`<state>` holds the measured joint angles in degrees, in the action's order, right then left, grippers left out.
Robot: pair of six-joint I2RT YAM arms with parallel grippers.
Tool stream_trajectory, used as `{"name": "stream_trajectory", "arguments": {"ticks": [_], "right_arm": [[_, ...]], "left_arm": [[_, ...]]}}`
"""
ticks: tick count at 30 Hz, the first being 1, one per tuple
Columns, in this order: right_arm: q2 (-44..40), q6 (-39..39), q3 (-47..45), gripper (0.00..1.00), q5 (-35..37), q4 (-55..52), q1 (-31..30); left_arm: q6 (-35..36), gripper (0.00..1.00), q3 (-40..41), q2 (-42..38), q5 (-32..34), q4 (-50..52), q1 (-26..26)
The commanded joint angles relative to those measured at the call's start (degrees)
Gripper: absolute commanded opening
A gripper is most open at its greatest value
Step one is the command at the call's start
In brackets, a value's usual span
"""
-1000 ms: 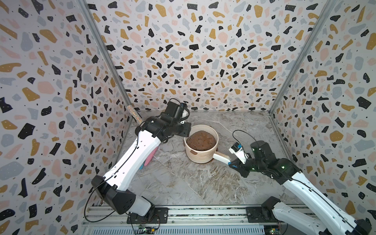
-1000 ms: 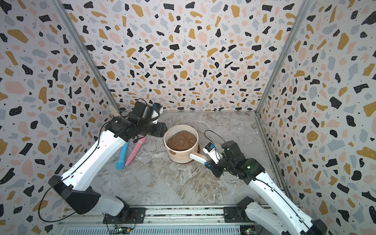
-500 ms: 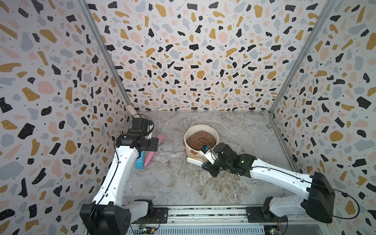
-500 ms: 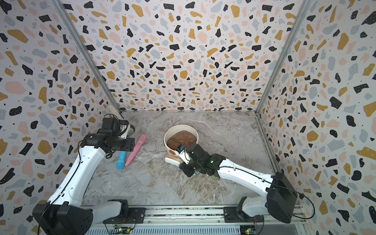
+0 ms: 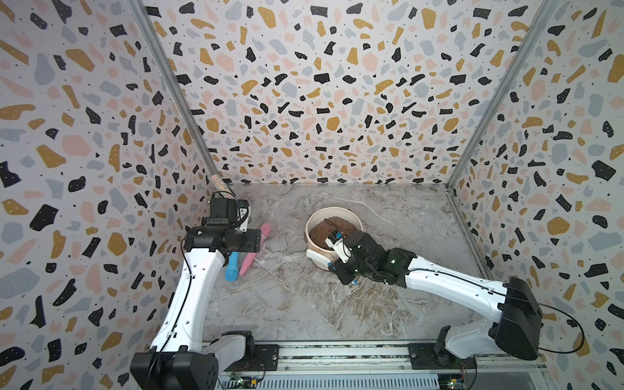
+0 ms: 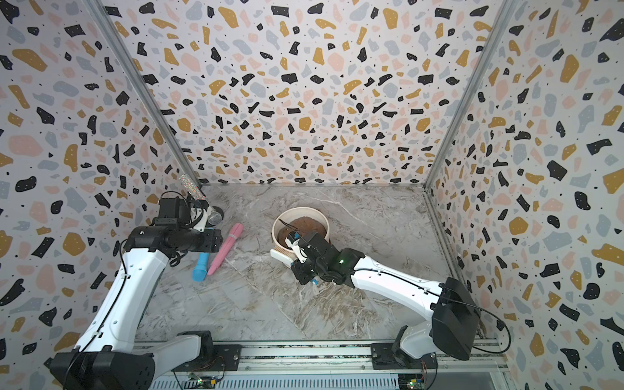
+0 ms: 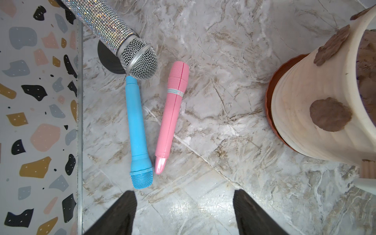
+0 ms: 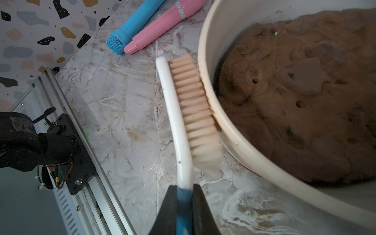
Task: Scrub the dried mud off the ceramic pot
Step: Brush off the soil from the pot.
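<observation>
Glitter microphone (image 7: 114, 38): you see it slanted by the left wall; mesh head down, just beside the blue one's tail end
Blue toy microphone (image 7: 136, 126): lying flat; mesh head near the pink one's tapered tip
Pink toy microphone (image 7: 173, 114): flat alongside the blue, angling away from it
Saucer (image 7: 281, 70): terracotta-orange; well apart from the microphones
Floor (image 7: 223, 61): marble pattern
Walls (image 5: 320, 84): terrazzo print

pink microphone (image 7: 172, 118), label band lettering unreadable

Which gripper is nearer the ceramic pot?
Right. The right gripper is just beside the ceramic pot, holding the brush with its bristles against the pot's outer wall. The left gripper hangs open by the blue microphone and pink microphone, clearly apart from it.
</observation>
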<state>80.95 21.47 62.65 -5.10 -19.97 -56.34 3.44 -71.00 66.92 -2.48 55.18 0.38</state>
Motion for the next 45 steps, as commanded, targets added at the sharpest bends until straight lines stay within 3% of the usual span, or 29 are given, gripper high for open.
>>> {"name": "stream_trajectory", "arguments": {"ticks": [1,9,18,23,37,43,45], "right_arm": [[-3.5,6.5,-2.6,0.00,10.4,-4.1,1.2],[-9.3,8.9,-9.9,0.00,12.6,-5.4,1.2],[-13.6,3.1,-15.4,0.00,10.7,-4.2,1.5],[-15.9,2.5,-17.2,0.00,6.6,-6.5,3.9],[-19.6,-1.1,-20.1,0.00,-1.7,-11.2,4.6],[-20.9,-4.0,-17.5,0.00,-15.2,-11.5,4.6],[-20.7,-5.7,-14.2,0.00,-16.6,-13.6,4.6]], "left_arm": [[0.4,0.78,0.7,-0.7,-1.4,-1.3,0.3],[0.3,0.78,0.9,-0.1,-3.5,-1.3,0.3],[1.9,0.78,0.6,0.5,-5.6,-0.7,0.2],[2.7,0.76,-0.5,1.4,-8.9,0.0,-0.2],[3.1,0.74,-1.6,2.7,-10.2,1.1,-2.7],[3.9,0.74,-1.9,2.6,-12.6,1.3,-5.2],[3.8,0.74,-2.0,2.7,-14.3,1.4,-5.6]]}}
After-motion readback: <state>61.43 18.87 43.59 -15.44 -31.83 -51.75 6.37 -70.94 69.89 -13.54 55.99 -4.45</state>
